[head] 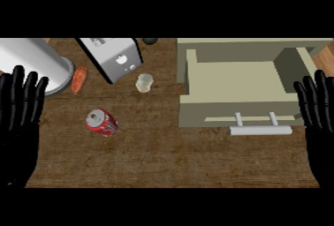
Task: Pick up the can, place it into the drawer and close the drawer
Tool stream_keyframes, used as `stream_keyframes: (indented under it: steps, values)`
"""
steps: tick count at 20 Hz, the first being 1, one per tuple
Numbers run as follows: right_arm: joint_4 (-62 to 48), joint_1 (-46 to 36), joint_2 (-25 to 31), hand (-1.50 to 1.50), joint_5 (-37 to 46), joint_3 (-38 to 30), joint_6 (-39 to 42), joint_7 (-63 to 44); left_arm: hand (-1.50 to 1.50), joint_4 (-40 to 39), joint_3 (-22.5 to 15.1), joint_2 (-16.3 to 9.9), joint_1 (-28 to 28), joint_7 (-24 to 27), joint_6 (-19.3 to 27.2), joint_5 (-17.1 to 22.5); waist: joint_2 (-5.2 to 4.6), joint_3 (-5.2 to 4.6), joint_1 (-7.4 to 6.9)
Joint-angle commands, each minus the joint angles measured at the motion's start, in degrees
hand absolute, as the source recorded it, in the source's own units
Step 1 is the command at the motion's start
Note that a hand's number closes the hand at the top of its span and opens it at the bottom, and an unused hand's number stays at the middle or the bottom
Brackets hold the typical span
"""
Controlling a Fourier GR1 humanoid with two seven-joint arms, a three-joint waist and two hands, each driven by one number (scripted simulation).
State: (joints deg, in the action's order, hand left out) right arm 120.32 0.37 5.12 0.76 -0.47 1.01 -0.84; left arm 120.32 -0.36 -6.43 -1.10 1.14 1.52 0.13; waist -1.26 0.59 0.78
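Head view
Table (169, 163): brown wood-grain top that fills the view.
Can (102, 122): red with a silver top, standing upright on the table at about 9 o'clock from the view's centre, apart from both hands and well apart from the drawer.
Drawer (238, 88): beige, pulled open at about 2 o'clock, its inside bare; its front panel faces 6 o'clock.
Handle (259, 129): pale bar on two posts, on the drawer's front.
Left hand (20, 114): black, at the 9 o'clock edge, fingers straight and spread, pointing to 12 o'clock, holding nothing.
Right hand (318, 110): black, at the 3 o'clock edge just beside the drawer's side, fingers straight and wide, holding nothing.
Glass (144, 82): small and clear, at about 1 o'clock from the can.
Sausage (79, 79): reddish and long, at about 11 o'clock from the can, beside a big silver cylinder (36, 66).
Appliance (114, 57): silver box, tilted, at about 11 o'clock, just beside the glass.
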Motion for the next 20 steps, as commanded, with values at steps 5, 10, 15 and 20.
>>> stream_keyframes:
  steps: [5,10,15,20]
  values:
    - [-0.22,-1.03,-0.35,-1.5,-2.1,1.95,2.15,0.4,-1.5,-6.29,-4.98,-8.14,-6.02,2.22,-25.3,21.95,0.51,-0.96,1.96]
    - [-4.14,5.48,-2.03,-1.5,-0.45,-3.3,-4.06,-6.55,-1.5,-15.14,-1.68,-21.76,-2.85,-4.01,-39.54,29.22,0.54,-0.7,1.35]
    - [0.27,8.01,-0.8,-1.5,-3.59,-6.02,-3.22,-9.57,-1.5,-30.18,7.24,-32.01,-7.76,-0.77,-54.21,40.83,1.04,-0.64,0.77]
    - [-0.05,13.57,0.46,-1.5,-6.96,-9.55,0.75,-4.85,-1.5,-40.95,11.19,-38.51,-10.69,-0.4,-65.22,46.06,1.17,-0.6,0.12]
